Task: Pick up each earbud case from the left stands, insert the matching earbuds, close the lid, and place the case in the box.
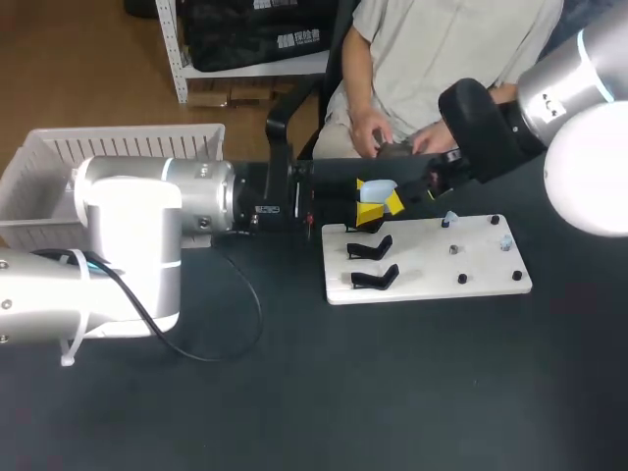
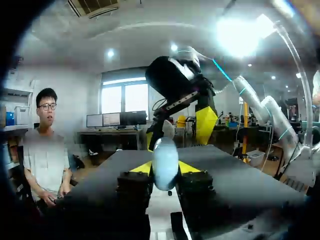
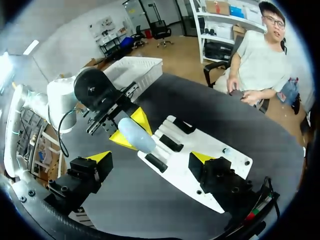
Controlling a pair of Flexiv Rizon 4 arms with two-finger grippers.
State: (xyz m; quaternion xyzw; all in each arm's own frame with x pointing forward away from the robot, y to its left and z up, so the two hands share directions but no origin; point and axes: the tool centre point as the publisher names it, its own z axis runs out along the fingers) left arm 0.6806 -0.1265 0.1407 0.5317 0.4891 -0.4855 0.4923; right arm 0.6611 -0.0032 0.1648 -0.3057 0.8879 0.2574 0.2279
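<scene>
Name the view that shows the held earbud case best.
Right wrist view: the pale blue earbud case shows lengthwise, clamped in the left end effector. Left wrist view shows it close, end-on; head view shows it small, partly hidden.

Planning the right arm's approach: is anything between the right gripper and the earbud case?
Nothing visible does. The earbud case, clamped in the left gripper, sits just ahead of the open right gripper, with only open air between them.

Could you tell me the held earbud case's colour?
The rounded earbud case is pale blue; right wrist view.
</scene>
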